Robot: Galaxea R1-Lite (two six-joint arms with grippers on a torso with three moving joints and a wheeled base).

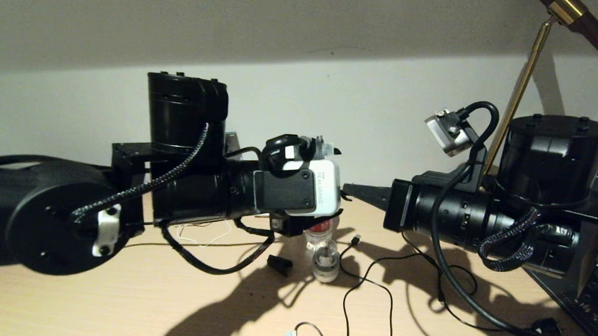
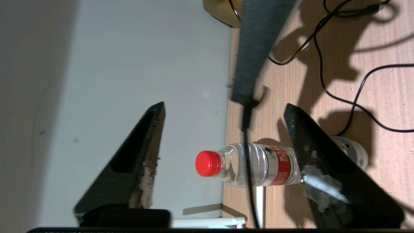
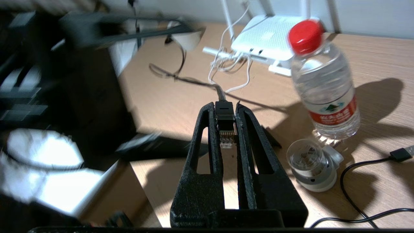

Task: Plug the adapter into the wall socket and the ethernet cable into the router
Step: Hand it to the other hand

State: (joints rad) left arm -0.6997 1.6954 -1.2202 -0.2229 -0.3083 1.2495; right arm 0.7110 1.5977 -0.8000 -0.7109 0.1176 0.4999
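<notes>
The right gripper (image 3: 226,110) is clenched on the plug of the ethernet cable (image 3: 225,124), the clear clip end sitting between its fingers (image 3: 207,136) and the black cord running off its tips toward the router (image 3: 268,40). The router lies at the bench's back edge against the wall, its white antennas standing up, a tangle of thin white cord (image 3: 226,64) lying in front of it.

The left gripper (image 2: 223,129) is released, its jaws standing wide apart with nothing between them; it hangs above the bench (image 1: 133,306) near the back edge. Through its gap show a water bottle (image 2: 255,165) with a red cap and the tip of the right gripper with the ethernet cable hanging from it.

The bottle stands just beside the router, toward the bench's middle. A small clear-topped round thing (image 3: 312,165) rests touching the bottle's base. A thin black USB cable (image 1: 369,281) loops over the bench toward the front edge. A brass lamp stem (image 1: 522,82) rises at the bench's back right corner.
</notes>
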